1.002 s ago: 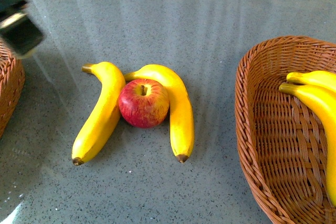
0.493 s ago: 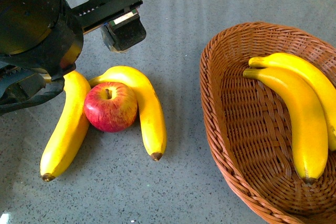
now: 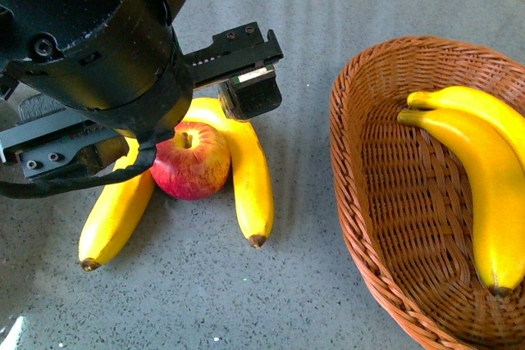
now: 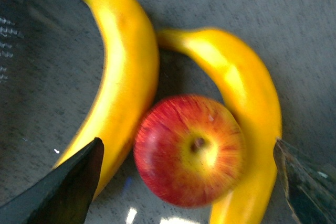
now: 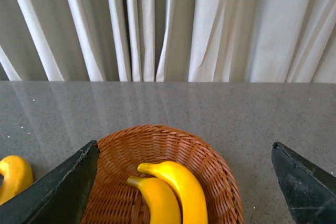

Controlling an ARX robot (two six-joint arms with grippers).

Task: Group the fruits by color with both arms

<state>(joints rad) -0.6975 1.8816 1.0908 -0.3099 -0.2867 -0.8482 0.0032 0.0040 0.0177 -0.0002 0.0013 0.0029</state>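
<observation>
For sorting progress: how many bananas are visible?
4. On the table, a left banana and a right banana flank the apple; a near banana and a far banana lie in the basket. Left arm may hide more.

This is looking like a home-style kitchen or dining corner. A grey, speckled, stone-look counter (image 5: 220, 103) is stretching back to where pale pleated curtains (image 5: 168, 24) are hanging in long folds behind its far edge. A brown woven wicker basket (image 3: 361, 202) is sitting on the counter, holding yellow bananas (image 3: 484, 178). A red apple (image 3: 193, 165) is lying between two more bananas on the polished surface, which is reflecting soft daylight.
</observation>
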